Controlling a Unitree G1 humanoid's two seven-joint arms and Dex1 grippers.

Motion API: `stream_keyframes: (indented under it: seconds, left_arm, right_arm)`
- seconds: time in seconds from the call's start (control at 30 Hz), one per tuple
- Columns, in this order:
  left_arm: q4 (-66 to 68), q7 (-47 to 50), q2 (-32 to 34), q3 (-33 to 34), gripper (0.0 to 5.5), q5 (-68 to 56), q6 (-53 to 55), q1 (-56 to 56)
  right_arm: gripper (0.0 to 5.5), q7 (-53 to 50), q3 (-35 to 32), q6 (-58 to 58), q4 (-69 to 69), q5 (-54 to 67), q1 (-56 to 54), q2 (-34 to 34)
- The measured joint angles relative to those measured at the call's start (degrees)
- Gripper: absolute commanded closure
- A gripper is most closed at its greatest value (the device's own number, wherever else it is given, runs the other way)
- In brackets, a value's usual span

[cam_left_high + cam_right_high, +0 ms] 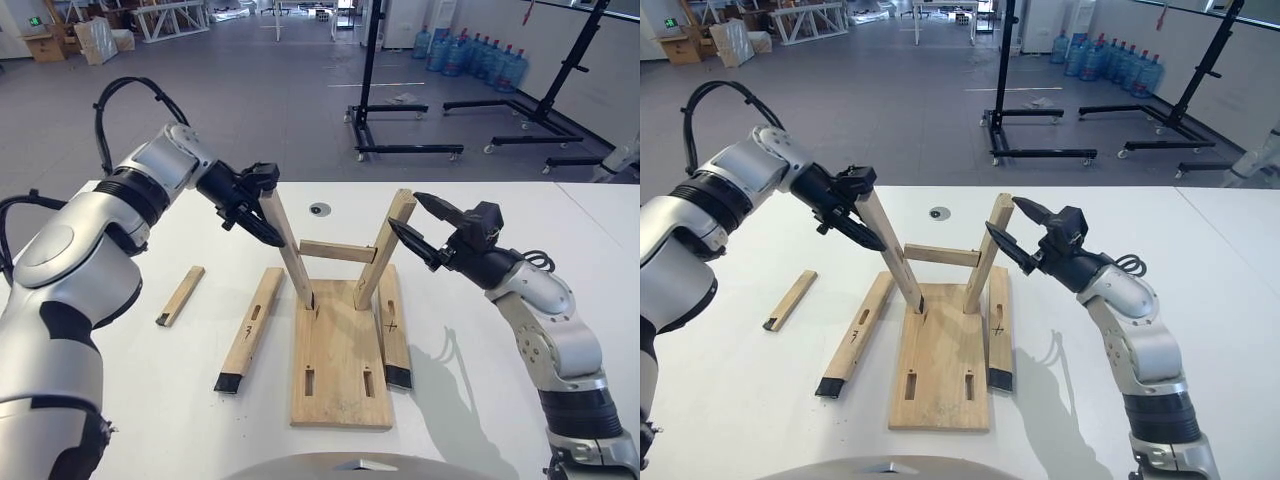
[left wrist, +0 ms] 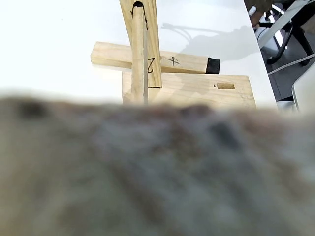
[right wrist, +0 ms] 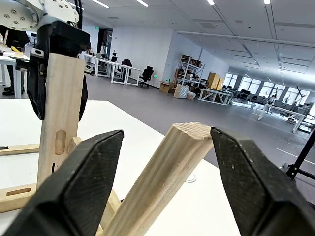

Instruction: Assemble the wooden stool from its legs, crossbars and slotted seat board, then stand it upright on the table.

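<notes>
Centrally, left leg (image 1: 292,252) and right leg (image 1: 378,258), joined by a crossbar (image 1: 337,251), stand on the seat board (image 1: 340,392). Left gripper (image 1: 260,214) clamped on left leg's top; right gripper (image 1: 420,225) jaws apart, straddling right leg's top.

Silver arm shells (image 1: 70,250), black joint bands, looping black cables (image 1: 112,100), black left claw (image 1: 272,225) and right claw (image 1: 405,211)

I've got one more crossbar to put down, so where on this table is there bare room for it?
Bare table lies right of the right-hand loose leg, and between the short crossbar and the near edge. It is crowded around the seat board, where the left gripper and right gripper sit at the upright legs.
</notes>
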Motion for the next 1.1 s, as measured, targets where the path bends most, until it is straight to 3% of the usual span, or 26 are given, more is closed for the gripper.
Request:
stream_keyframes:
  seconds: [0.27,0.53,1.1]
  left_arm:
    - [4.8,0.0,-1.9,-1.9,3.49,-1.4,0.8,-1.2]
    - [9.7,-0.3,-2.7,5.1,3.49,-0.9,3.1,1.9]
    - [12.1,-0.3,-3.9,10.0,3.49,2.6,2.2,2.9]
  right_arm:
    - [2.28,-3.7,0.9,0.0,-1.8,0.0,1.2,2.0]
    - [2.28,-5.0,1.8,0.0,-2.4,0.0,1.2,2.7]
    - [2.28,-5.1,5.0,-0.6,0.2,-0.3,-3.1,3.9]
